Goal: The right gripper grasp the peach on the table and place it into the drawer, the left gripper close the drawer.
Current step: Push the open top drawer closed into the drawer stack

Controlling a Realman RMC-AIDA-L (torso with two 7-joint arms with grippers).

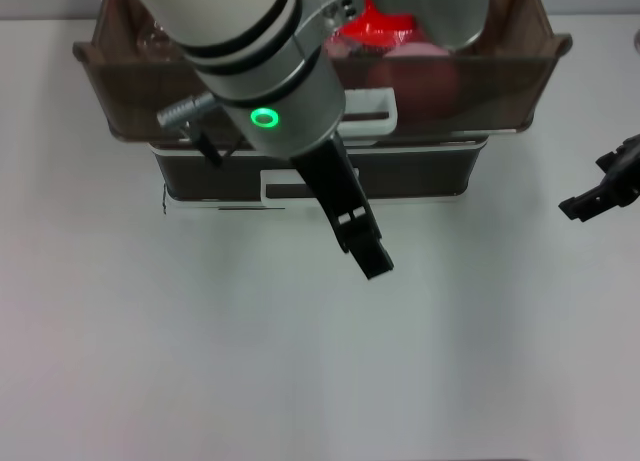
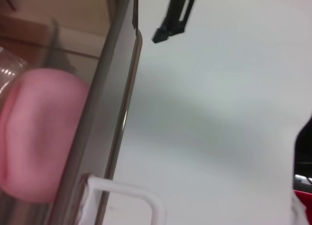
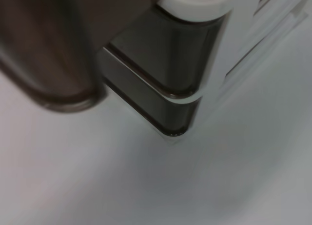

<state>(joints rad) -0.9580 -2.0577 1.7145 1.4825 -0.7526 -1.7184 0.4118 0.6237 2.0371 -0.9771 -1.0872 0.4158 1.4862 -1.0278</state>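
resting inside the pulled-out top drawer (image 1: 520,71), the peach (image 1: 415,81) shows as a pink shape through the smoky-brown front wall, just behind the white loop handle (image 1: 365,109). red wrapped packets (image 1: 375,26) lie in the same drawer, farther back. in the left wrist view the peach (image 2: 41,137) sits right against the inside of the drawer wall (image 2: 105,132), with the white handle (image 2: 126,198) on the outside.

the left pincer (image 1: 362,243) hangs over the bench (image 1: 300,361) in front of the drawer unit, its long black finger pointing down and forward below the green ring (image 1: 264,118); it holds nothing, and whether its jaws are parted i cannot tell. the right pincer (image 1: 600,193) sits out at the right side over the bench, well apart from the drawer, holding nothing; its gap cannot be told either. it also appears far off in the left wrist view (image 2: 173,17). the right wrist view shows a corner of the lower drawers (image 3: 170,88).
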